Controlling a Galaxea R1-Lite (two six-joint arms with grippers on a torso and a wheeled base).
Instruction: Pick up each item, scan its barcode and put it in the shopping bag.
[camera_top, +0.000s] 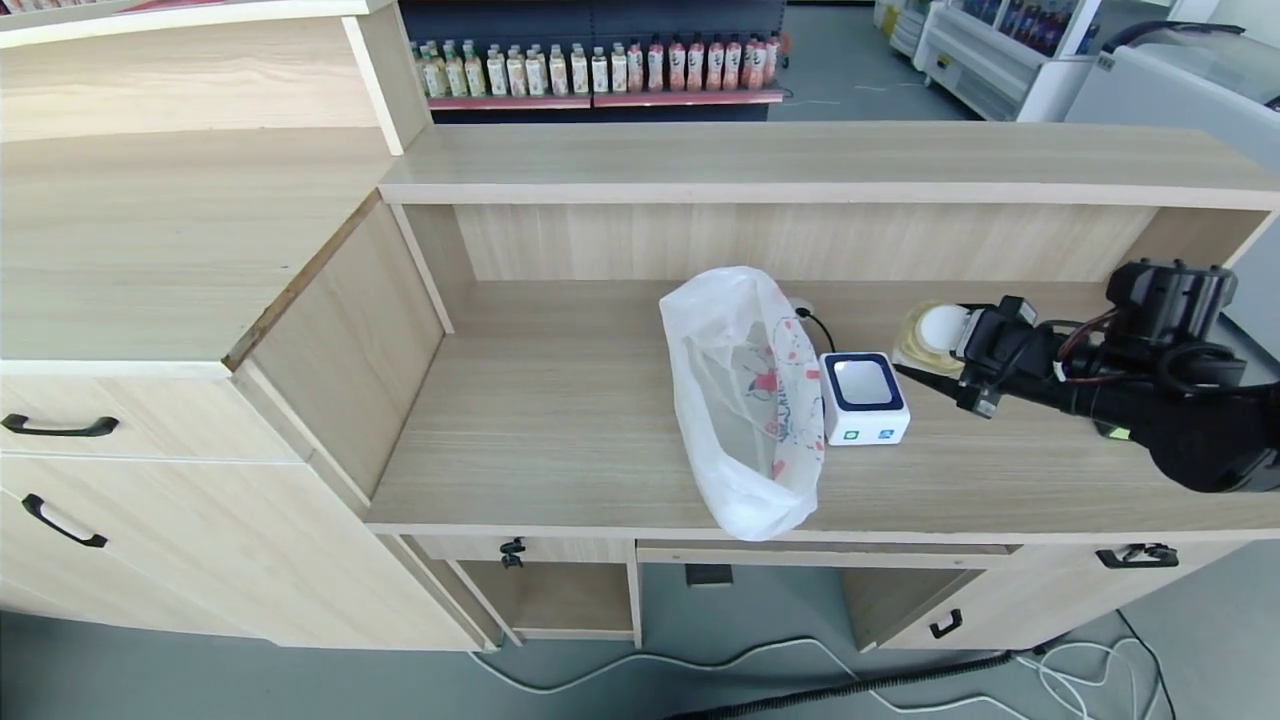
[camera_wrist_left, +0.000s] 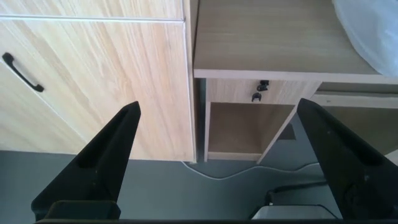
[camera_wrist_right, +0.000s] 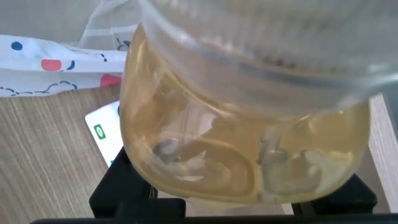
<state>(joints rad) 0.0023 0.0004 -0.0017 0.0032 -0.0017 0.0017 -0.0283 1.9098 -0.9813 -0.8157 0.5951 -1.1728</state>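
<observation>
A clear jar (camera_top: 928, 332) with a white lid and pale yellow contents hangs just right of the white cube scanner (camera_top: 865, 397), a little above the wooden counter (camera_top: 560, 430). My right gripper (camera_top: 945, 362) is shut on the jar. Up close, the jar (camera_wrist_right: 249, 124) sits between dark fingers (camera_wrist_right: 124, 193), with a corner of the scanner (camera_wrist_right: 102, 134) and the bag (camera_wrist_right: 56, 62) beyond it. The white plastic shopping bag (camera_top: 745, 400) lies open on the counter, left of the scanner. My left gripper (camera_wrist_left: 217, 168) is open and holds nothing, raised in front of the cabinet with the bag's edge (camera_wrist_left: 373, 31) in view.
A raised shelf (camera_top: 800, 160) runs along the back of the counter and a tall cabinet side (camera_top: 340, 350) walls its left end. A black cable (camera_top: 822, 328) runs behind the scanner. Drawers with black handles (camera_top: 60, 428) are at the left. Cables (camera_top: 800, 660) lie on the floor below.
</observation>
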